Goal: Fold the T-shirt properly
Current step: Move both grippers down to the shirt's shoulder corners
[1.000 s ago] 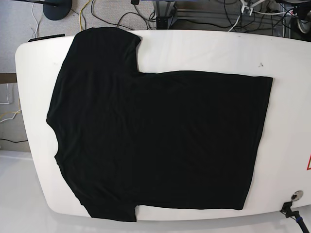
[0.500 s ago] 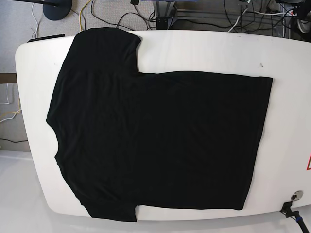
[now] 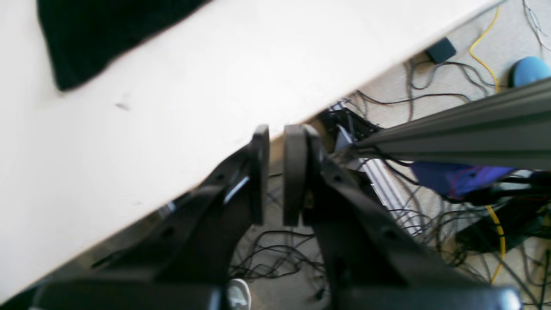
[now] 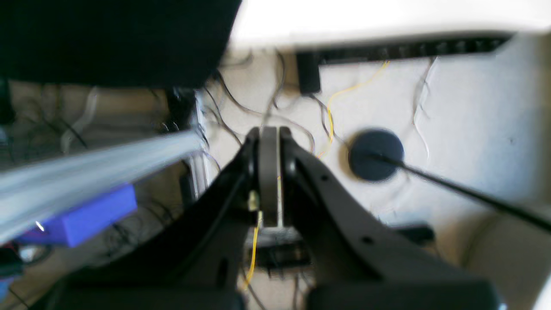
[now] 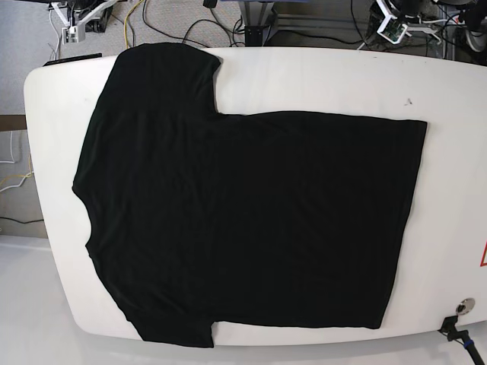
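The black T-shirt (image 5: 251, 220) lies spread flat on the white table (image 5: 319, 76), sleeves toward the left of the base view and hem toward the right. Small white arm parts peek in at the top right (image 5: 396, 24) and top left (image 5: 76, 19), beyond the table's far edge. In the left wrist view my left gripper (image 3: 276, 133) hangs past the table edge (image 3: 215, 86) with a narrow gap between its fingers and nothing in it; a shirt corner (image 3: 107, 30) shows far off. My right gripper (image 4: 270, 135) is shut and empty over the floor, with the shirt (image 4: 116, 38) ahead of it.
Cables cover the floor behind the table. An aluminium rail (image 3: 456, 137) and a round black stand base (image 4: 376, 155) lie near the grippers. A metal fitting (image 5: 463, 307) and a red sticker (image 5: 482, 255) sit at the table's front right.
White arm parts have come into the base view at the top left and top right. The T-shirt has not moved.
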